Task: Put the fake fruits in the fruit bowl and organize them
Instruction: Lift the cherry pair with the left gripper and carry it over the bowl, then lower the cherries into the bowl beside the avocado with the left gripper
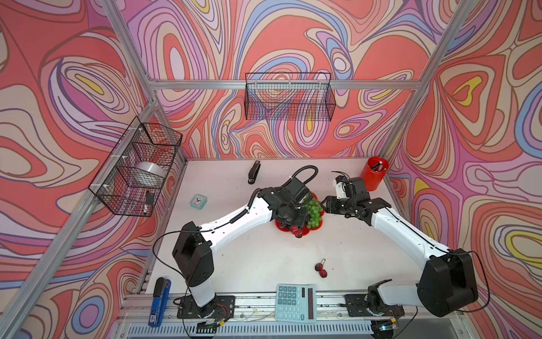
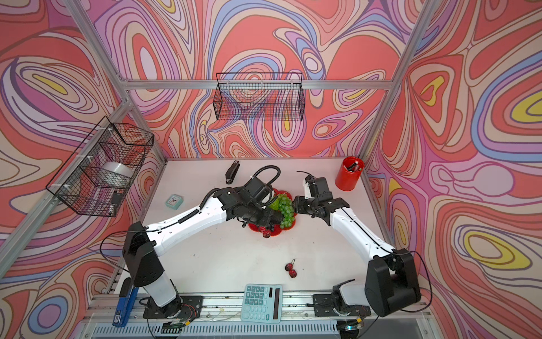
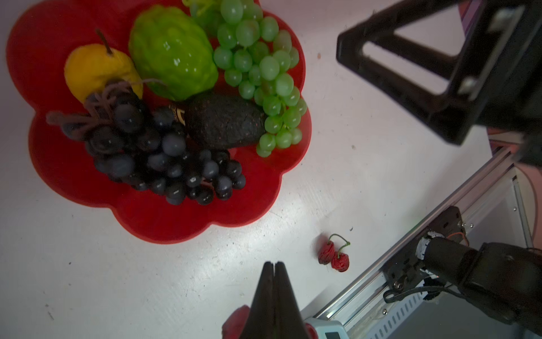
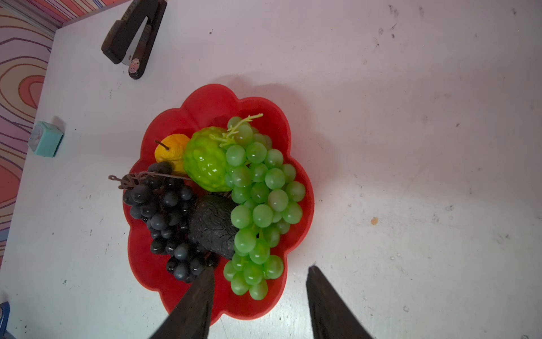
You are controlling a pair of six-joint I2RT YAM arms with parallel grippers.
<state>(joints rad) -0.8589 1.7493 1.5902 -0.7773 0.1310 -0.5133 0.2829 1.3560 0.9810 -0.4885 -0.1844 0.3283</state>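
Fruit-filled bowl (image 4: 211, 99), berries (image 1: 320, 270) outside

The fruit bowl (image 4: 211, 99) sits mid-table, holding a grape bunch (image 1: 314, 211) on its right side, a second grape bunch (image 4: 167, 217) and an avocado (image 4: 212, 226) between them, with stemmed berries (image 1: 320, 270) in front, a calculator (image 1: 295, 302) at the table's front edge, a clock (image 1: 198, 202) to the left, a stapler (image 1: 254, 172) behind-left and a cup (image 1: 374, 173) in the right rear corner.

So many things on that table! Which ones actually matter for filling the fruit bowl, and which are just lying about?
For the job: fruit bowl, green grapes, purple grapes, yellow fruit, bumpy green ball, avocado, red berries out on the table.

Lying about: black stapler, clock, calculator, red cup, blue stapler.
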